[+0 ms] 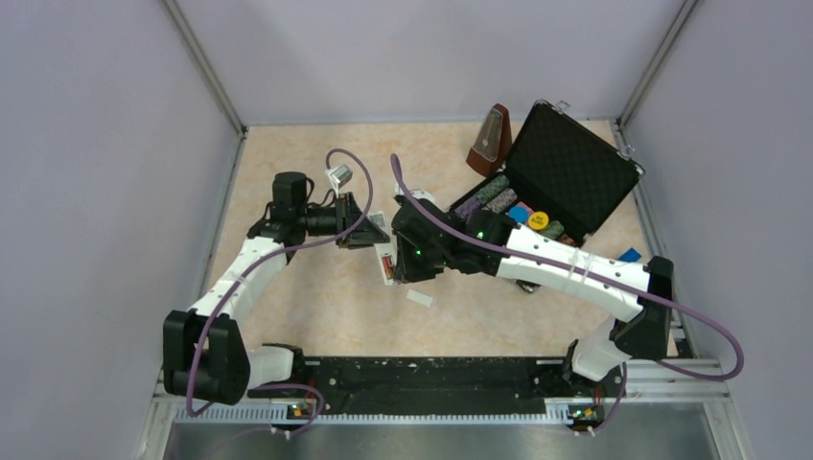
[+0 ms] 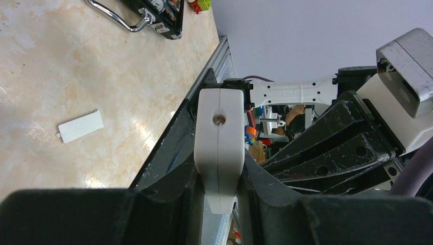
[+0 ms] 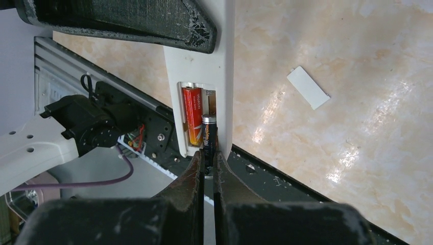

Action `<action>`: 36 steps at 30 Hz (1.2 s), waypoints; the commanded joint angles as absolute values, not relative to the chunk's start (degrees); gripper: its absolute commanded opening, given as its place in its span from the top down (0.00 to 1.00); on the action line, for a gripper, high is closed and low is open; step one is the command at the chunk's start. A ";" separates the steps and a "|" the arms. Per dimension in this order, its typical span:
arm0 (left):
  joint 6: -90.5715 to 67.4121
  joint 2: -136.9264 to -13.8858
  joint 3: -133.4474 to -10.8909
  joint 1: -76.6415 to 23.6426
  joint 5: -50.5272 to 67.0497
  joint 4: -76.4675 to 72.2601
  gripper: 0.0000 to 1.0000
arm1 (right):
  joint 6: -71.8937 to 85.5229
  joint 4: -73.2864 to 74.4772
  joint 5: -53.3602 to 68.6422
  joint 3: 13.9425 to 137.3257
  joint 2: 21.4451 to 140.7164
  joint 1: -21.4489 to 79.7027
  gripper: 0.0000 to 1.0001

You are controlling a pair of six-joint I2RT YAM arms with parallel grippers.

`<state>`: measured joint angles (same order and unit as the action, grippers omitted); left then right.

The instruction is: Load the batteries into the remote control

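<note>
Your right gripper [image 3: 209, 157] is clenched on the black battery [image 3: 209, 128]. It is probably light, stiff and slick, so pinch it by the tail end. Just past the fingertips, its nose enters the bay of the remote control [image 3: 224, 61], beside the seated red battery [image 3: 192, 115]. Your left gripper [image 2: 218, 178] clamps the remote. Well beyond, the open case [image 1: 573, 165] holds chips.

Free passage over bare tabletop [image 1: 321, 311] near left; remote control [image 1: 388, 266] at centre; open case [image 1: 575, 168], metronome [image 1: 490, 141] blocking far right.
</note>
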<state>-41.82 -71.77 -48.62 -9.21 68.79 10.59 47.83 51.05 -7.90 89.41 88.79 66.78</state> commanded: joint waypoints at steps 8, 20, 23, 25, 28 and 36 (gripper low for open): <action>-42.54 -71.51 -48.96 -9.90 70.67 9.23 1.00 | 48.43 51.15 -11.38 92.89 90.41 66.25 1.00; -43.37 -72.05 -48.96 -10.11 70.95 9.36 1.00 | 48.85 51.25 -12.89 93.33 91.98 66.09 0.94; -43.36 -72.20 -49.12 -10.11 71.06 9.32 1.00 | 49.24 51.47 -13.53 93.33 91.93 65.96 0.88; -43.47 -72.43 -49.31 -10.04 70.91 9.33 1.00 | 49.63 51.51 -13.53 93.25 91.71 65.78 0.83; -43.85 -73.19 -49.49 -10.02 70.40 9.27 1.00 | 49.98 51.57 -13.71 93.21 90.92 65.74 0.75; -44.93 -75.30 -50.15 -10.02 69.57 8.36 1.00 | 50.37 51.76 -14.00 92.60 87.11 65.37 0.65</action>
<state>-43.81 -75.07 -48.62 -9.82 67.09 10.66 50.15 51.05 -12.01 91.29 91.00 66.50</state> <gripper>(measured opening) 0.296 0.339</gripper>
